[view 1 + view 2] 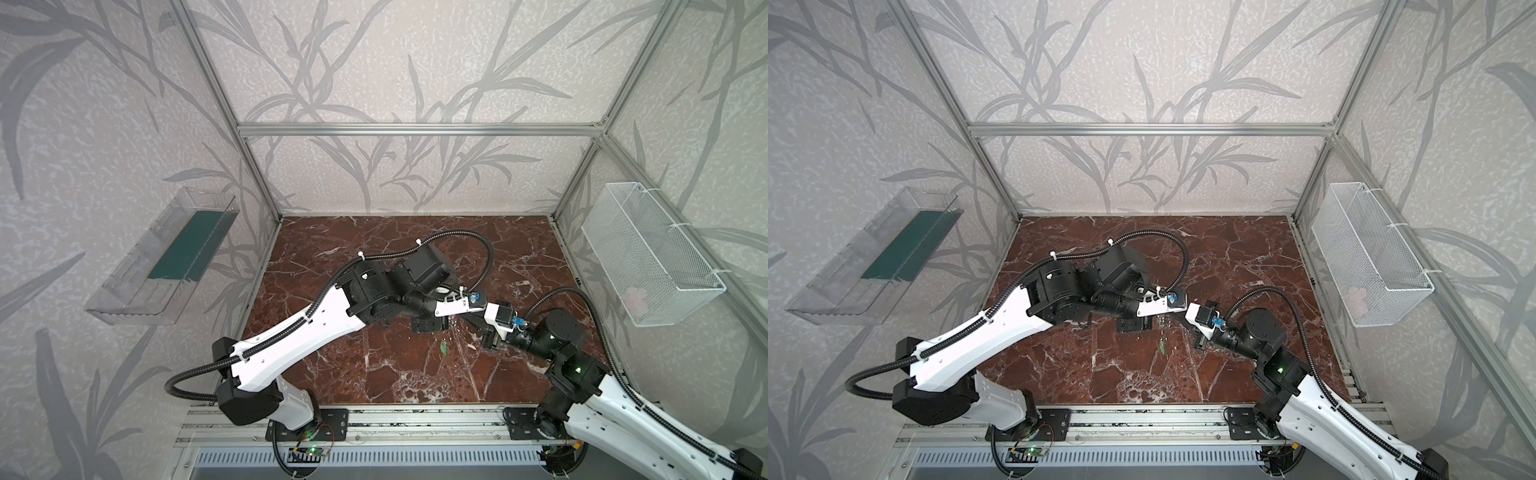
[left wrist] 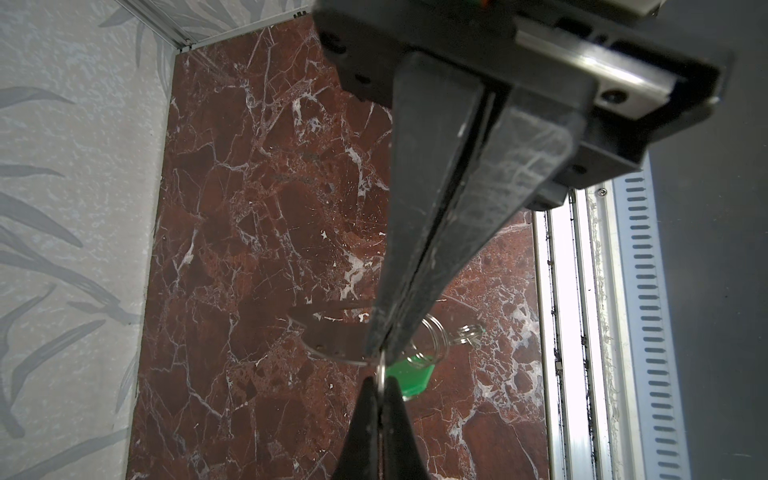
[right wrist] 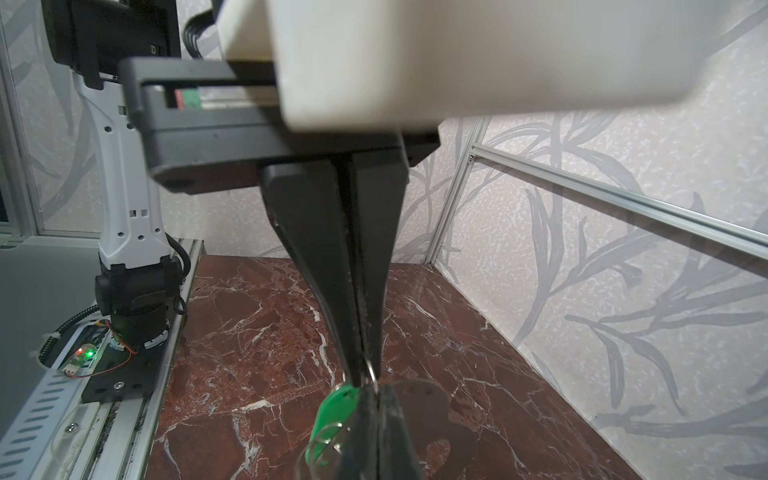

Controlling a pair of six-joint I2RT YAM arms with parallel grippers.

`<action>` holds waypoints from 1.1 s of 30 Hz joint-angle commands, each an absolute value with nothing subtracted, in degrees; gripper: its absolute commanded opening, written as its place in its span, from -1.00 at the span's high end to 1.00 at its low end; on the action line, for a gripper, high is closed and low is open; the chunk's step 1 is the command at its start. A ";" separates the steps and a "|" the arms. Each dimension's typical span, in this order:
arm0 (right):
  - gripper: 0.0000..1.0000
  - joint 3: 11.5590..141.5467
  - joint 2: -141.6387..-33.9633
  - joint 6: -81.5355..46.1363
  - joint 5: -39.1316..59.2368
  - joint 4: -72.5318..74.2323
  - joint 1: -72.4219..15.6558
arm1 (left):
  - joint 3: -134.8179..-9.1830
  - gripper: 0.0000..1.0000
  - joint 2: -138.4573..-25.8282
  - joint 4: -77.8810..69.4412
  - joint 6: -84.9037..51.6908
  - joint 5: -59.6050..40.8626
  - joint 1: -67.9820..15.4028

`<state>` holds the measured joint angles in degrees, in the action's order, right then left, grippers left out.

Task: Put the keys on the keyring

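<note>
While both grippers meet tip to tip above the bench [image 1: 374, 374], left fingers [image 2: 415, 291] and right fingers [image 3: 332, 291] clamp one wire loop [image 2: 380, 370], a green key [image 2: 409, 374] hanging below, keyring [image 3: 428, 399] just beside, toward twelve o'clock.

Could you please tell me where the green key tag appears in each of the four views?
Top view: green key tag, near the middle of the red marble tabletop.
Top view: same spot.
Left wrist: just past the left gripper tips.
Right wrist: beside the right gripper tips.
Shared landmark: the tabletop.
</note>
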<state>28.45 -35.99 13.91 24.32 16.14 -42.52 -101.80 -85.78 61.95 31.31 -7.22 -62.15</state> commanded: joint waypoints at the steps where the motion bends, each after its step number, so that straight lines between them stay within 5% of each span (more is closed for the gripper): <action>1: 1.00 28.57 -35.99 11.77 23.94 20.17 -42.54 | -99.18 0.68 -82.77 57.97 31.91 -7.49 -62.38; 8: 1.00 27.38 -35.60 9.23 23.09 24.04 -42.56 | -85.24 0.43 -74.37 46.49 27.18 -7.72 -60.25; 24: 1.00 27.41 -36.29 7.70 22.62 27.90 -42.54 | -65.84 0.42 -65.78 24.64 15.88 -14.66 -59.77; 33: 1.00 26.71 -35.86 6.77 22.50 29.34 -42.54 | -62.41 0.45 -65.47 18.00 15.80 -9.88 -59.85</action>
<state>27.14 -36.45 7.92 22.94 25.43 -42.52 -63.02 -66.35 22.26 16.53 -11.86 -59.92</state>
